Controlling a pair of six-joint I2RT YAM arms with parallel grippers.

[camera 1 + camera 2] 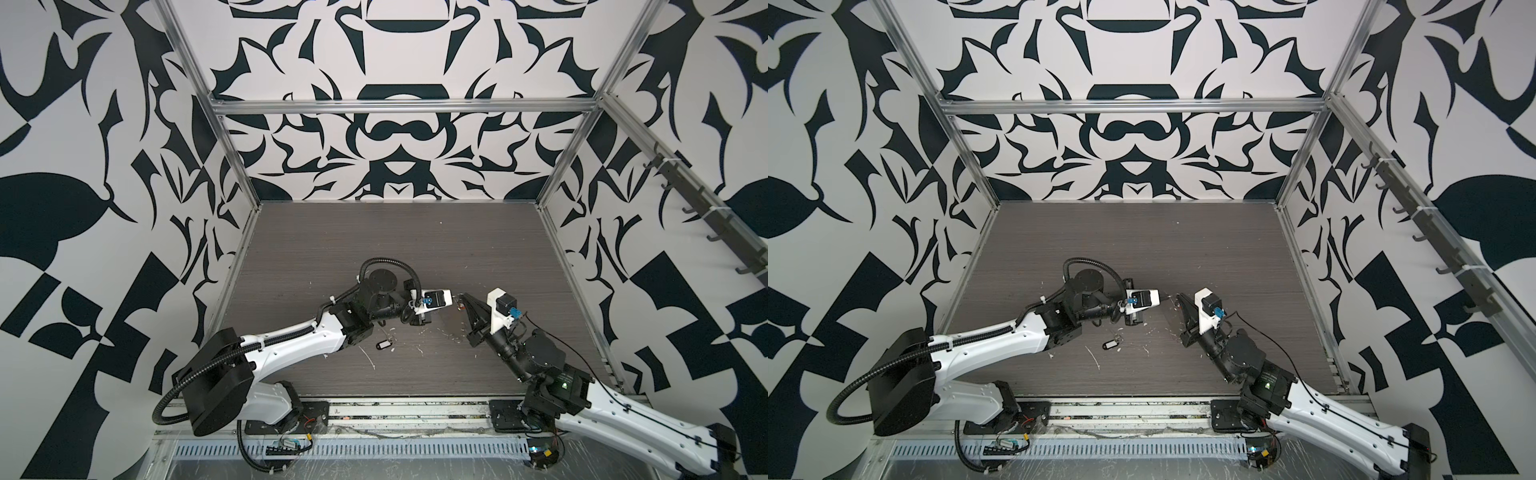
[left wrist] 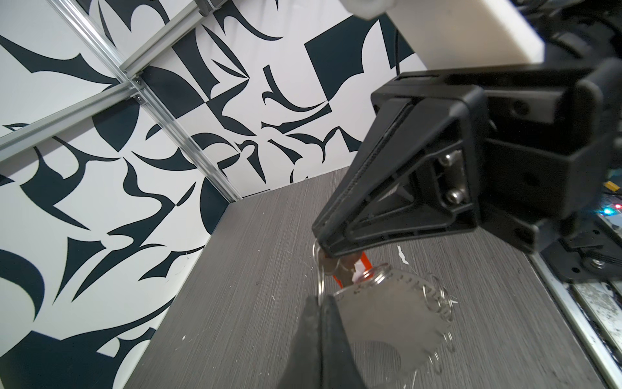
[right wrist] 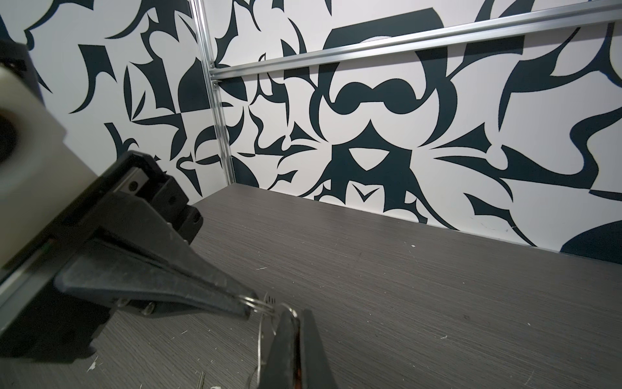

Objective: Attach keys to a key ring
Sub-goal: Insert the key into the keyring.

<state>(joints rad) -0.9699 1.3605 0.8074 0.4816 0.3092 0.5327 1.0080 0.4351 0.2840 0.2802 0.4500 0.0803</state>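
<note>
the large, thin, grey see-through key ring (image 2: pixel 387 323) sits at the lower centre of the left wrist view. its flat face spreads toward the lower right, with tiny wire loops (image 2: pixel 437 303) along its far rim. the black left gripper (image 2: pixel 319 301), at the bottom centre, is clamped on the near rim. just above that rim hangs the small bunch of silver keys with the red-orange tag (image 2: pixel 365 261), pinched in the closed tips of the black right gripper (image 2: pixel 323 249), which reaches in from the upper right. keys and rim overlap; whether anything is threaded i cannot tell. the two pairs of tips are near each other, so the joining move looks short and fine, along the rim. the other silver keys with the black tag (image 1: pixel 383 345) lie on the grey wood-grain table (image 1: pixel 415 249), lower centre in both top views, nearer the left arm. open table lies all round, and the patterned walls (image 1: pixel 124 208) are well apart.
</note>
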